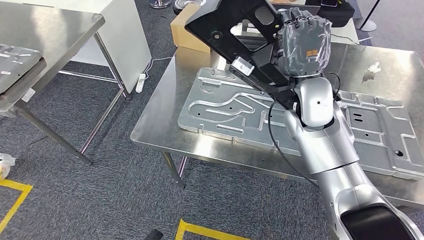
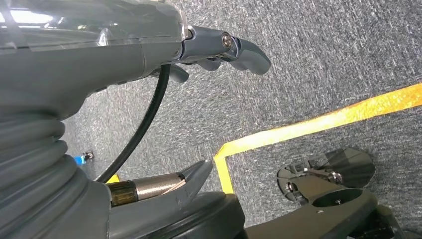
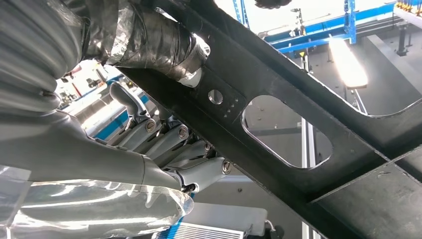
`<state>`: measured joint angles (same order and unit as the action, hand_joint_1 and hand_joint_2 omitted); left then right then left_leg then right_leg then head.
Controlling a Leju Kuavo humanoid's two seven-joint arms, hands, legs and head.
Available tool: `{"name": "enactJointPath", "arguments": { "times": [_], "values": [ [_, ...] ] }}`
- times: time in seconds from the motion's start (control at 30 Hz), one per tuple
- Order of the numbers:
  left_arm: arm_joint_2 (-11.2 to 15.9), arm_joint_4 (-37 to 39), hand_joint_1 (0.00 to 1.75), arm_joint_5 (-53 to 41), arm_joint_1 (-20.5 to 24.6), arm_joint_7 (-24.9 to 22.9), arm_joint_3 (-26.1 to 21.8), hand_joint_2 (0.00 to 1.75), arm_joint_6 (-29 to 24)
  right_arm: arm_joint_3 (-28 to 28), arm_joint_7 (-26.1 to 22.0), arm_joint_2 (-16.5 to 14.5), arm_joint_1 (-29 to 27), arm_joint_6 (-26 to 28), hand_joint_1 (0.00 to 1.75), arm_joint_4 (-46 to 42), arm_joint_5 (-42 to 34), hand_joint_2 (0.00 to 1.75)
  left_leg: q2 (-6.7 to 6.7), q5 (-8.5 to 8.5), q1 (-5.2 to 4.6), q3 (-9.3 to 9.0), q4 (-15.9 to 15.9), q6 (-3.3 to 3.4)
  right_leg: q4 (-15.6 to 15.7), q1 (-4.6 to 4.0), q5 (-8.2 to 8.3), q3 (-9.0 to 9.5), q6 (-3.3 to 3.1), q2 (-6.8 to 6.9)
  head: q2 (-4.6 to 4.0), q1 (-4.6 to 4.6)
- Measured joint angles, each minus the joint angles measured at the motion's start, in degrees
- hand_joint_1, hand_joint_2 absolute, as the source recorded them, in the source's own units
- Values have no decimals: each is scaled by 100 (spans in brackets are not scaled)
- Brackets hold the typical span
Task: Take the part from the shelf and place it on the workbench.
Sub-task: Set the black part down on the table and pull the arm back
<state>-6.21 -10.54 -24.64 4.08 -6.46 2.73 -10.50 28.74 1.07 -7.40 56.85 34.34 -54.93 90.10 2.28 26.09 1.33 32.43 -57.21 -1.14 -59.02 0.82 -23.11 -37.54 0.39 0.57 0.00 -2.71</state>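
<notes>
My right hand point(image 1: 304, 45) grips a large black frame-like part point(image 1: 230, 25) and holds it tilted above the steel workbench point(image 1: 160, 117). In the right wrist view the black part point(image 3: 298, 79), with an oblong cut-out, runs across my palm, with my fingers point(image 3: 184, 144) curled under it and the taped thumb over it. The part hangs clear of the workbench top, above a silver stamped panel point(image 1: 225, 107). My left hand point(image 2: 234, 50) hangs over the carpet with its fingers loose and nothing in it.
The silver panel point(image 1: 380, 135) extends onto the workbench's right half. A cardboard box point(image 1: 186, 35) stands at the workbench's far edge. Another steel table point(image 1: 55, 30) carrying a grey panel point(image 1: 15, 60) stands at the left. Yellow floor tape point(image 1: 15, 200) marks the carpet.
</notes>
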Motion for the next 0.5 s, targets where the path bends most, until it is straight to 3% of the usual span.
{"name": "enactJointPath", "arguments": {
  "times": [0.5],
  "values": [
    [0,0,0,-57,1,-7,-2,175,1,0,35,-29,-39,-27,175,11,-25,175,0,0,0,0,0,0,0,0,0,0,0,0,0,0]
  ]
}}
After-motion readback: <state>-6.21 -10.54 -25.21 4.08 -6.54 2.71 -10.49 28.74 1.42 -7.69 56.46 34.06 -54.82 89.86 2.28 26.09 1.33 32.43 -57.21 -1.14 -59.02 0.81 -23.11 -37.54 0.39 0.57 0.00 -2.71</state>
